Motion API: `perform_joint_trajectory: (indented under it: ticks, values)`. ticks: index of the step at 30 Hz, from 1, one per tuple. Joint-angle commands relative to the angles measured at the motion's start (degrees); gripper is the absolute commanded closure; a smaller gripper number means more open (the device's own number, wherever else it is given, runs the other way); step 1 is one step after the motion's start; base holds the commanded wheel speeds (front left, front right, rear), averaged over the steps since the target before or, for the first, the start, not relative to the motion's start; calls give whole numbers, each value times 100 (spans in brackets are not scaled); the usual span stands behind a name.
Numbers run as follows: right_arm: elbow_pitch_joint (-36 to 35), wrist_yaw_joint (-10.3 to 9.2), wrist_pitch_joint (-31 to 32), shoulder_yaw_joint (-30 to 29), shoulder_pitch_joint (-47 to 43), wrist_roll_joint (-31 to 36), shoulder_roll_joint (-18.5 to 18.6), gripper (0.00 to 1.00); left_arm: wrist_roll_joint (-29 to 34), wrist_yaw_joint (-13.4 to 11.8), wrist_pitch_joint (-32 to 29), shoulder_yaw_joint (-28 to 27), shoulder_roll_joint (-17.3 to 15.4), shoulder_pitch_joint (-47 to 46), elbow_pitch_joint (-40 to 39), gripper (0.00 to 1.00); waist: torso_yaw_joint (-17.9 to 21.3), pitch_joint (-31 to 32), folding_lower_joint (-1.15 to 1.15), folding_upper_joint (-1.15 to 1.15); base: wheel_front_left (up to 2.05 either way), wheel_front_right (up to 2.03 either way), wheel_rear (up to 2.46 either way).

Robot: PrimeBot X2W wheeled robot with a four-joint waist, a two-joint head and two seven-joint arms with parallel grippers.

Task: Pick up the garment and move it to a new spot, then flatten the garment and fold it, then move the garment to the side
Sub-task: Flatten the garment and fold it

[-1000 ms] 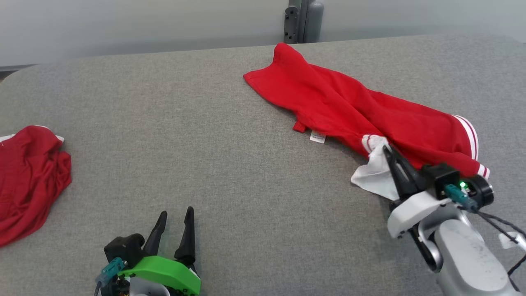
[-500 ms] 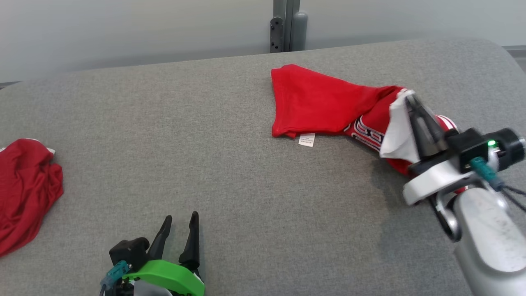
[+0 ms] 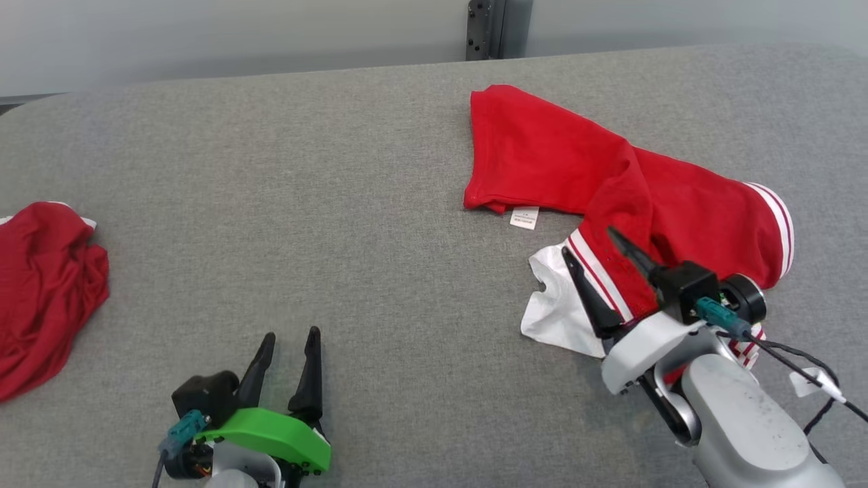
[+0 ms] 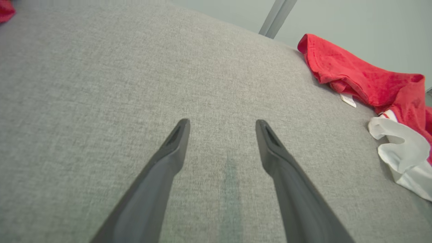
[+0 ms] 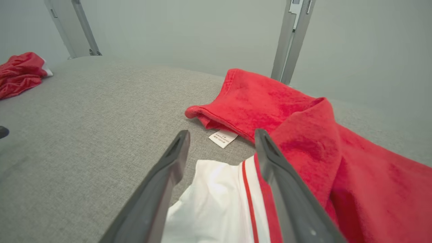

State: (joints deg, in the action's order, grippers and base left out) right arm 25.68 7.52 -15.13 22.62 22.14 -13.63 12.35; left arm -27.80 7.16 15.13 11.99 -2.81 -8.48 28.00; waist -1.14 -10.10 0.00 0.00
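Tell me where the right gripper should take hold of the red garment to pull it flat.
Probably the white striped edge of the red garment, on the side nearest the robot. It lies loose on the grey surface, while the red body is folded over itself. Come in low from the near side with the open right gripper, which hangs just over that edge.

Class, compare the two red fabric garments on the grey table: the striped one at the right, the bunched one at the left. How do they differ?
The striped red garment lies stretched out; the bunched red garment sits heaped. The striped garment shows a white panel, stripes and a label; the bunched garment shows barely any white. The open right tool is over the striped garment; the bunched garment lies apart. Both are red.
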Motion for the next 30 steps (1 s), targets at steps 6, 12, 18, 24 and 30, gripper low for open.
perform_joint_trajectory:
  ticks: [6,12,18,24,30]
  values:
    - [-672,-5,-2,-732,-302,183,-143,0,304,25,1,-104,-19,-579,-110,0,572,-345,0,0,0,0,0]
    - [-855,-5,-2,-962,-386,380,-361,0,517,34,2,28,-22,-1272,-11,0,1087,-636,0,0,0,0,0]
    - [-919,-6,-2,-1099,-332,519,-535,0,304,34,1,408,-24,-1980,418,0,1599,-947,0,0,0,0,0]
    - [-1007,-6,-3,-1130,-261,535,-678,0,433,36,2,505,-68,-2495,1003,0,2000,-1188,0,0,0,0,0]
    - [-1040,-6,-3,-1175,-299,522,-767,0,372,36,1,118,-70,-2617,1473,0,2195,-1262,0,0,0,0,0]
